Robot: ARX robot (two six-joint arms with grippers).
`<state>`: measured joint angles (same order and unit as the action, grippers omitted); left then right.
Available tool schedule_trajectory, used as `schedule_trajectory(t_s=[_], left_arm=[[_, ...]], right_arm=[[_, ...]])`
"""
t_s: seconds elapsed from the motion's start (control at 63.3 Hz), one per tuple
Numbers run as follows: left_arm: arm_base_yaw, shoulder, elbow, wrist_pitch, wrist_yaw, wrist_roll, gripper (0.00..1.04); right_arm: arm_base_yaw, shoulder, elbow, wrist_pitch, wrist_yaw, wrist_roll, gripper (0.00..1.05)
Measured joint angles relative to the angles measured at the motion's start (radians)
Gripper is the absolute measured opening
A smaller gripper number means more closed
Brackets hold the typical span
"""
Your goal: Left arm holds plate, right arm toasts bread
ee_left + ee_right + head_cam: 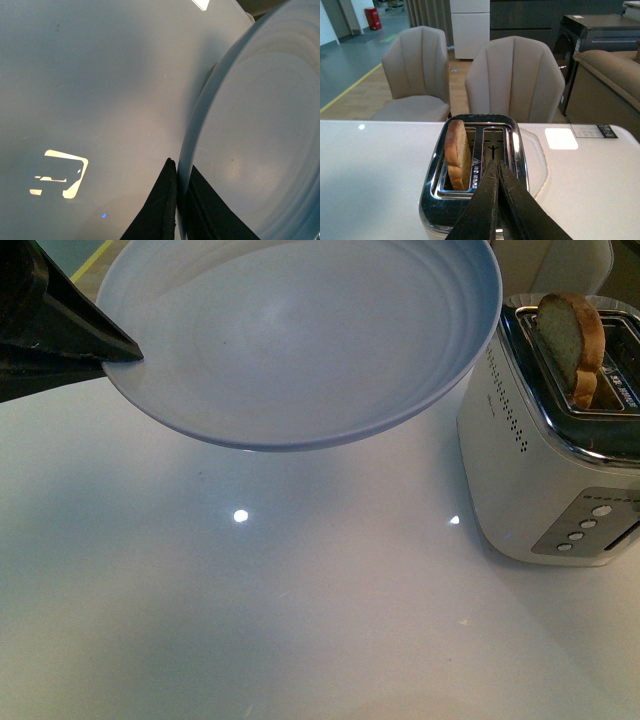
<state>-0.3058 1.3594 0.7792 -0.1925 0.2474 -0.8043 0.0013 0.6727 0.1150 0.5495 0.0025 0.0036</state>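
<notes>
The pale blue-grey plate (300,330) hangs above the white table, tilted, with nothing on it. My left gripper (125,348) is shut on its rim at the left; in the left wrist view the black fingers (165,200) pinch the plate's edge (186,165). The bread (572,340) stands upright in one slot of the white and chrome toaster (530,470) at the right, its top half sticking out. In the right wrist view my right gripper (496,164) is shut and empty, hovering over the toaster (470,200) next to the bread (457,152).
The white glossy table (300,620) spreads below the plate. The toaster's second slot (494,145) is empty, and buttons (585,525) sit on its front end. Two beige chairs (512,80) stand beyond the table's far edge.
</notes>
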Motion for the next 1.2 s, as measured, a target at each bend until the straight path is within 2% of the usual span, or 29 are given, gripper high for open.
schedule_trajectory(t_s=[0.505, 0.632, 1.2], left_arm=[[-0.006, 0.000, 0.000, 0.000, -0.008, 0.000, 0.03], [-0.008, 0.000, 0.000, 0.000, -0.011, 0.000, 0.03], [-0.015, -0.002, 0.000, -0.002, -0.013, 0.000, 0.03]], right_arm=[[0.000, -0.222, -0.077, -0.145, 0.000, 0.000, 0.02], [0.000, -0.253, -0.097, -0.134, -0.001, 0.000, 0.02], [0.000, -0.455, -0.097, -0.332, -0.002, 0.000, 0.02]])
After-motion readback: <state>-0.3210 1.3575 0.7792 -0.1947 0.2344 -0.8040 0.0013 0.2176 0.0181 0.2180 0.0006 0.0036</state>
